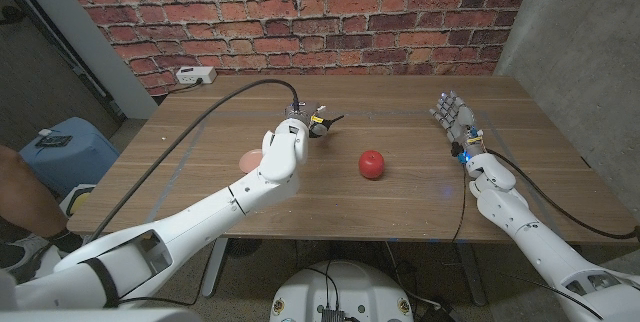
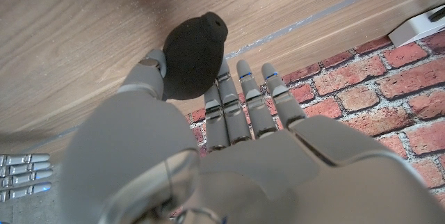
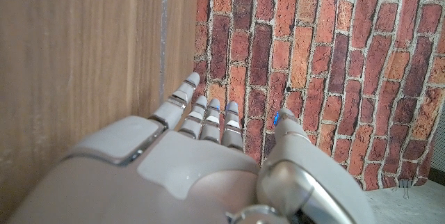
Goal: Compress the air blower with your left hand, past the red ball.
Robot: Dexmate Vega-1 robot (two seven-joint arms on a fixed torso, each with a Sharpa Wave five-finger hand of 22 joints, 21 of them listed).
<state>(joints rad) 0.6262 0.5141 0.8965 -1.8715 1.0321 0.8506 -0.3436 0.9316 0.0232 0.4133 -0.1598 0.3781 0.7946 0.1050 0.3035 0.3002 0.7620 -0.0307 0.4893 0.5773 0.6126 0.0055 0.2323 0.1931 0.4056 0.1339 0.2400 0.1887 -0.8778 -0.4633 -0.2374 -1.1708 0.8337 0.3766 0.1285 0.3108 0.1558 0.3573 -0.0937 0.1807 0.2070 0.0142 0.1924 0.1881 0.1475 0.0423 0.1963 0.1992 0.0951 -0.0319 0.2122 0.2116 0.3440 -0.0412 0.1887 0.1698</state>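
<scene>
left hand [image 2: 208, 113] has the black air blower [image 2: 193, 56] between its thumb and fingers, right in front of the palm. its nozzle points right and toward the back wall. right hand [image 1: 455, 122] waits open, well apart from them.

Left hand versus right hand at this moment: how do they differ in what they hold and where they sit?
The left hand has its fingers and thumb around the black air blower, past the red ball; the right hand holds nothing, its fingers straight and apart. The left hand is near the table's middle, the right hand is toward its right side. Both are pale, jointed robot hands.
</scene>
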